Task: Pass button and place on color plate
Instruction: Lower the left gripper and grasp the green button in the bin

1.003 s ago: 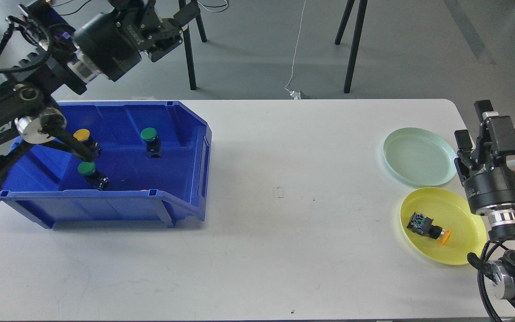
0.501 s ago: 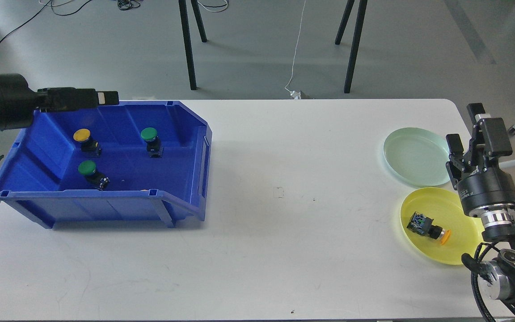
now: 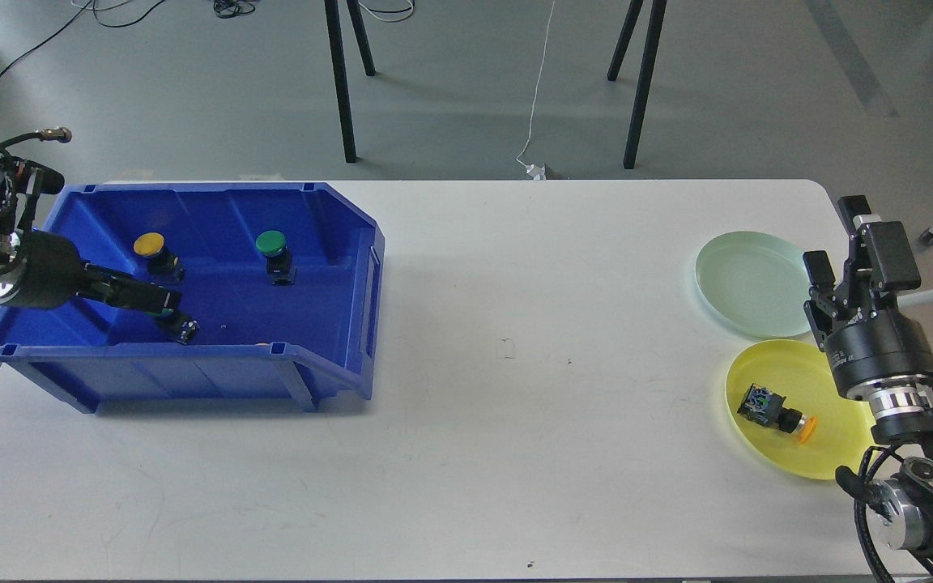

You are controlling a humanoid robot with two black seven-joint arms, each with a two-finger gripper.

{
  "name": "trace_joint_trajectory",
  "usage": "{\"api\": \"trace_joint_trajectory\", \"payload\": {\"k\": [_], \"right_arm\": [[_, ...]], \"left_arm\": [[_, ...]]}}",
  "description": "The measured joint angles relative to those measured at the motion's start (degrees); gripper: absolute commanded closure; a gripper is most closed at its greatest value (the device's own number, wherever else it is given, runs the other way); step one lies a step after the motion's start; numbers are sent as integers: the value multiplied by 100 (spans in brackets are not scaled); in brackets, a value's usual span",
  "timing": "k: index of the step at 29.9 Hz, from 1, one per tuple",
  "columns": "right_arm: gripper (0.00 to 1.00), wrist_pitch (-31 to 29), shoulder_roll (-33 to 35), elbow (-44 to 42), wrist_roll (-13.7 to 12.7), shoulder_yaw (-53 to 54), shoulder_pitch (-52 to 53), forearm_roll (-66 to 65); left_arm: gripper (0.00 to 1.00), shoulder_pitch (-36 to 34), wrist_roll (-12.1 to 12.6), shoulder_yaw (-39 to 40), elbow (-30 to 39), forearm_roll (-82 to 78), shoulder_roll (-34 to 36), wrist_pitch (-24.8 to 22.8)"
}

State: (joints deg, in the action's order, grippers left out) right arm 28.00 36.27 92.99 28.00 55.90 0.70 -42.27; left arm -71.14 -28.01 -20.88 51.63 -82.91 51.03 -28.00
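In the head view, the left gripper [image 3: 160, 301] is still high over the blue bin's floor, its tip over the near green button [image 3: 177, 322]; whether its fingers have closed cannot be told. The right gripper [image 3: 847, 267] hangs spread and empty beside the green plate [image 3: 726, 300]. The button looks small, rigid and light, its domed cap likely slippery, so the squarer black body seems the surer hold.
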Motion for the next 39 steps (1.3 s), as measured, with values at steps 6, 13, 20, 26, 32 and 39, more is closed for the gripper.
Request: {"api": "trace_joint_trajectory", "payload": {"k": [6,13,20,26,32,39], "right_arm": [[1,0,2,-12,0,0,-16,0],[1,0,3,-59,0,0,-17,0],[1,0,3,-62,0,-6,-18,-1],[1,0,3,-68,0,-9,-25,-1],[1,0,3,-102,0,-7,-42,5],[1,0,3,-113,0,8,-43,8]], "left_arm": [[5,3,0,-97,-333,4,-219,0],[7,120,1,-99,-425,10,-277,0],[7,240,2,-81,-655,29,-463,0],[13,289,2,-66,-741,54,-534,0],[25,315,2,-72,-742,13,-541,0],[28,395,2,-87,-743,3,-542,0]]}}
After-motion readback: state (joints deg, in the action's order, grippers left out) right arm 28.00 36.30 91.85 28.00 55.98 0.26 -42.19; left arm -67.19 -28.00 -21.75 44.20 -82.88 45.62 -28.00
